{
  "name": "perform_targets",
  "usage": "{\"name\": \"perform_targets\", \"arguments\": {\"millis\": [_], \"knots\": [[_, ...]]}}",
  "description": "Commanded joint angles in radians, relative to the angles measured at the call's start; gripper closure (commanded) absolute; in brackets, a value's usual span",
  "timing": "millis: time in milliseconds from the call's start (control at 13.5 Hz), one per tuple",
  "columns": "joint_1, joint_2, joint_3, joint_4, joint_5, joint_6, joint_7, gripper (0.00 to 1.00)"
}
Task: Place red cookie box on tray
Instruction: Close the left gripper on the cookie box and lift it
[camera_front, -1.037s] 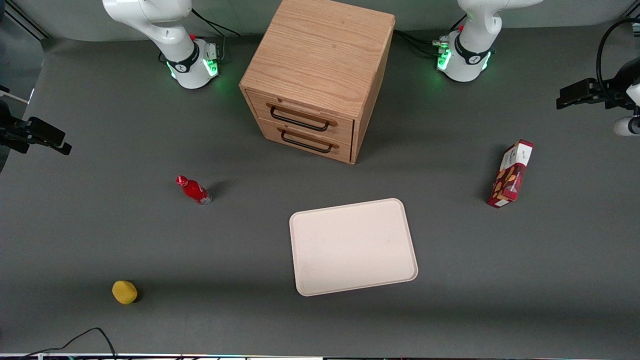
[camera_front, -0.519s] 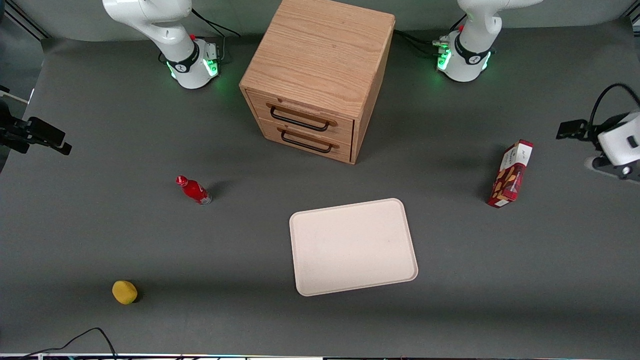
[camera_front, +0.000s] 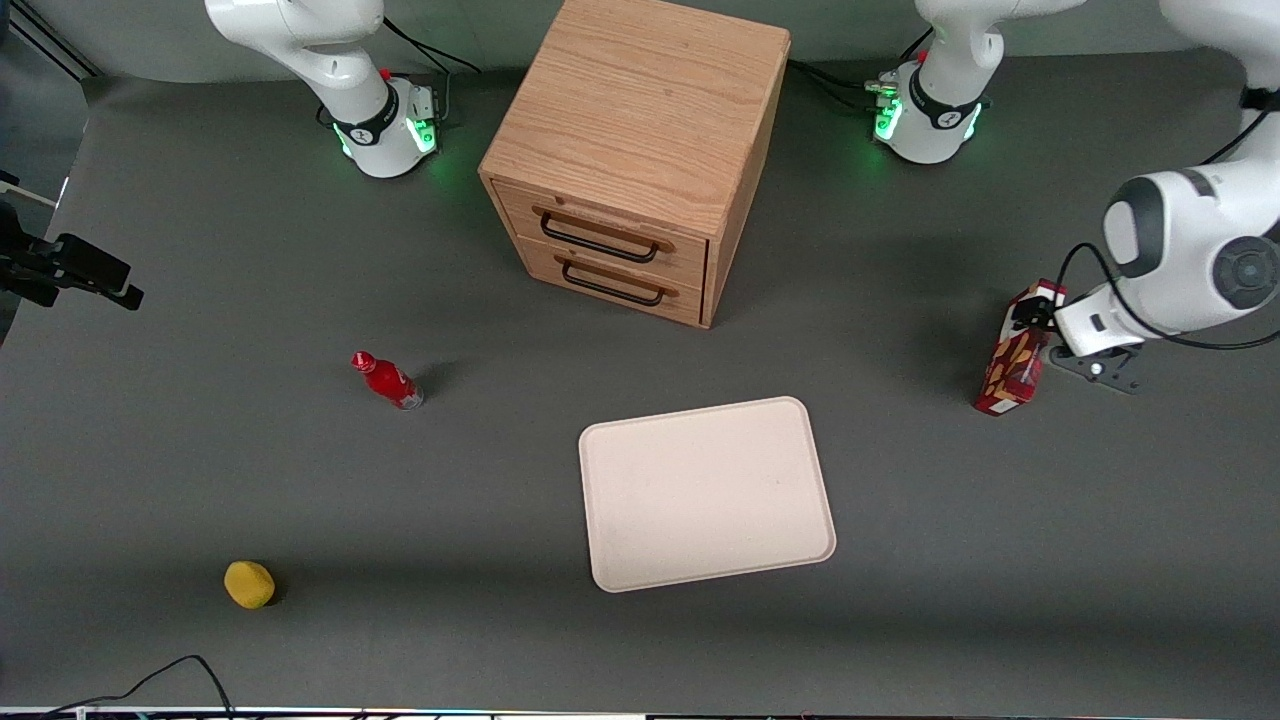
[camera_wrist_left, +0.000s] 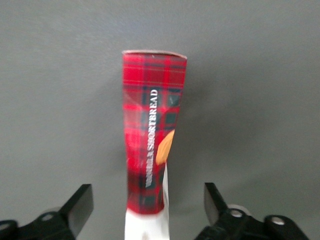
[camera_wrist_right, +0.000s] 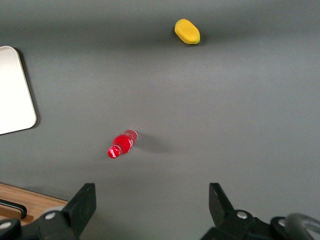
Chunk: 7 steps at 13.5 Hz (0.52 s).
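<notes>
The red cookie box (camera_front: 1010, 375) stands upright on the grey table toward the working arm's end, apart from the tray (camera_front: 705, 490), which lies flat nearer the front camera. My left gripper (camera_front: 1031, 314) is down at the box's top end. In the left wrist view the box (camera_wrist_left: 152, 130) shows a red tartan side and a white top end. That gripper (camera_wrist_left: 147, 205) is open, with its black fingers (camera_wrist_left: 80, 207) standing apart on either side of the white end and clear gaps to the box.
A wooden two-drawer cabinet (camera_front: 640, 150) stands in the middle, farther from the front camera than the tray. A small red bottle (camera_front: 388, 381) and a yellow lemon-like object (camera_front: 249, 584) sit toward the parked arm's end.
The left arm has swung in from the table's edge and lowered its gripper to the top of the cookie box. The box and tray have not moved.
</notes>
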Motion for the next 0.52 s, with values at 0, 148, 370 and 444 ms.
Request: {"name": "perform_targets", "arguments": {"millis": [0, 148, 370, 444], "knots": [[-0.007, 0.044, 0.006, -0.029, -0.017, 0.112, 0.027, 1.00], [-0.005, 0.057, 0.006, -0.014, -0.029, 0.105, 0.027, 1.00], [-0.007, 0.028, 0.006, 0.122, -0.043, -0.098, 0.013, 1.00], [-0.011, 0.016, 0.001, 0.220, -0.054, -0.239, -0.036, 1.00]]}}
